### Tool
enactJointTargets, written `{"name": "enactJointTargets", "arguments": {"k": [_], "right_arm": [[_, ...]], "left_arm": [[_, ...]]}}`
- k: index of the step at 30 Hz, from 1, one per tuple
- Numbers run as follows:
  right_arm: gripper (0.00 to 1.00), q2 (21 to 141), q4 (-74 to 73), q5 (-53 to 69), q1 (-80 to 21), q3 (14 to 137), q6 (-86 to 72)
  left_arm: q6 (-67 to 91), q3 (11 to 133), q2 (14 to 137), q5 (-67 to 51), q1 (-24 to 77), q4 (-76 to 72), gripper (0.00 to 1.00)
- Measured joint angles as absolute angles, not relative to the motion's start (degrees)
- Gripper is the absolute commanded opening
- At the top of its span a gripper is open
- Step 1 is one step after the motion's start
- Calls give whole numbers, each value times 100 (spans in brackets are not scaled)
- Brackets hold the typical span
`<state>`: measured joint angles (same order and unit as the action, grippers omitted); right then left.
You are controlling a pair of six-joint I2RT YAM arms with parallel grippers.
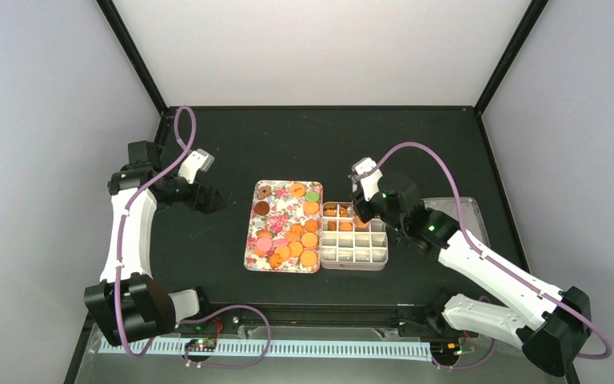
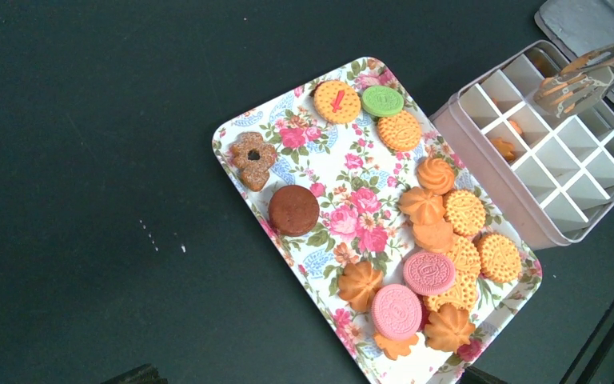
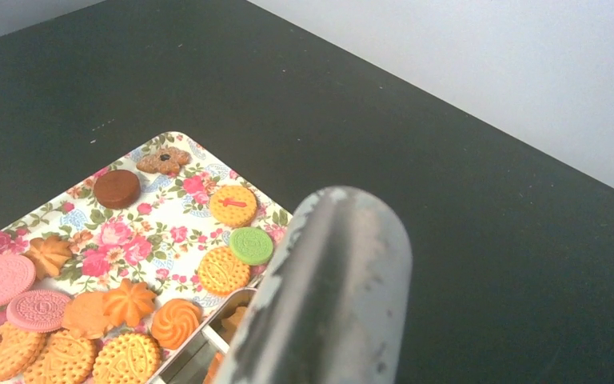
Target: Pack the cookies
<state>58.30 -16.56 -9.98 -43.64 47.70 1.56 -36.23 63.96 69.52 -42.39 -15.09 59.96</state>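
Observation:
Cookies [image 1: 288,238], mostly orange with a few brown, pink and green, lie on a flower-patterned tray [image 1: 278,200]. Some cookies [image 1: 337,213] sit in the far cells of a divided box [image 1: 377,264] to the tray's right. My right gripper [image 1: 362,211] is over the box's far row, shut on metal tongs [image 2: 580,80] whose tips hang above the box [image 2: 480,136]. The tongs' handle [image 3: 344,296] blocks the right wrist view and hides the fingers. My left gripper [image 1: 210,200] stands open left of the tray, nothing in it; in its wrist view the cookies [image 2: 428,240] lie ahead.
The box's clear lid [image 1: 470,214] lies flat on the table to the right of the box. The black table ends at a white wall behind and grey walls at both sides. Purple cables loop over both arms.

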Motion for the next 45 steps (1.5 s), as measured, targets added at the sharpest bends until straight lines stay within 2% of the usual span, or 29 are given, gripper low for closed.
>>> {"name": "enactJointTargets", "arguments": {"k": [10, 18, 26, 36, 45], "right_arm": [[38, 5815, -1817, -847, -4362, 4770, 189], [33, 5749, -2003, -792, -4362, 4801, 263], [31, 5787, -1907, -318, -4357, 5470, 316], [31, 7404, -1153, 530, -4906, 6381, 311], [32, 8674, -722, 849, -5179, 6416, 244]], "left_arm": [[-3623, 6396, 6952, -4246, -1509, 5994, 99], [-3623, 6396, 6952, -4246, -1509, 5996, 99], [-3625, 6396, 6952, -4226, -1509, 5999, 99], [-3623, 6399, 6938, -4093, -1514, 6018, 99], [-3625, 6399, 6932, -4049, -1520, 6084, 99]]}}
